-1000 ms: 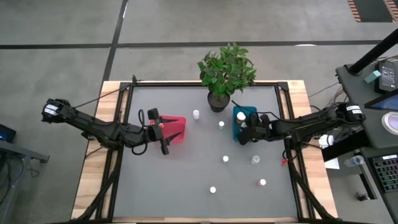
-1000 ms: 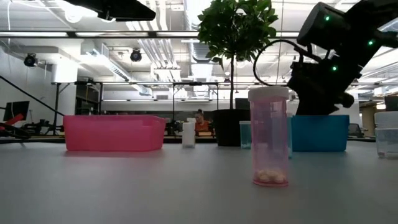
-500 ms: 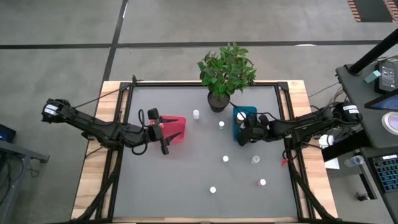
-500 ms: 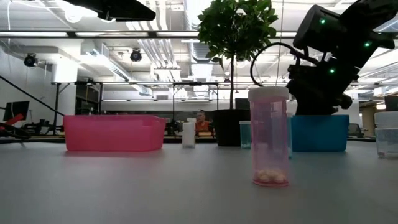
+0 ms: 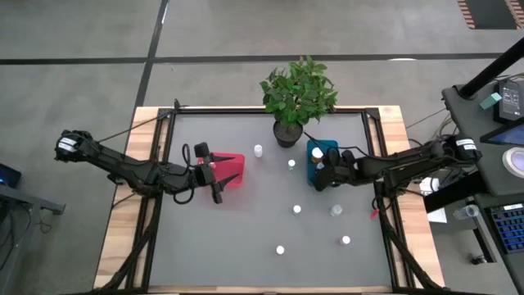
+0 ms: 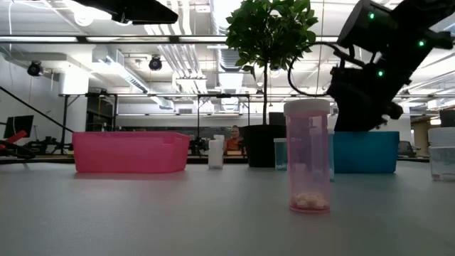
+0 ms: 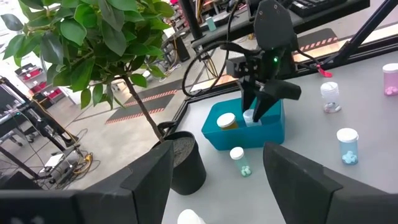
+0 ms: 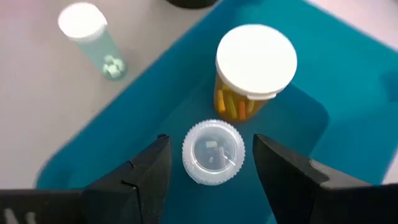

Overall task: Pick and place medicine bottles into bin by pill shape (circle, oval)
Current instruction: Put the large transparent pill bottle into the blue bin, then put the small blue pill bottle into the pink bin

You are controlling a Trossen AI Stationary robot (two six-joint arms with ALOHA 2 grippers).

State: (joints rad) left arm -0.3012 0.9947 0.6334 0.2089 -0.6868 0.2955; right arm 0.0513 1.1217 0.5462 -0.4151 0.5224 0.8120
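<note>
My right gripper (image 5: 322, 175) hangs open over the teal bin (image 5: 314, 154). In the right wrist view a clear-lidded bottle (image 8: 213, 152) stands in the bin between its fingers, with a gap on each side. An orange-tinted bottle with a white cap (image 8: 255, 68) stands beside it in the bin. My left gripper (image 5: 213, 174) is open and empty at the red bin (image 5: 233, 170). Several white-capped bottles stand on the grey table, among them one (image 5: 296, 210) at the middle and one (image 5: 345, 241) near the front right. A pink-tinted bottle (image 6: 307, 156) stands close to the low camera.
A dark pot with a green plant (image 5: 288, 131) stands at the table's far edge, between the bins and close to the teal one. One bottle (image 8: 87, 31) stands just outside the teal bin. Another (image 5: 258, 151) stands right of the red bin.
My right gripper has risen a little above the teal bin, staying over the same spot. The bottles and bins stand as before.
</note>
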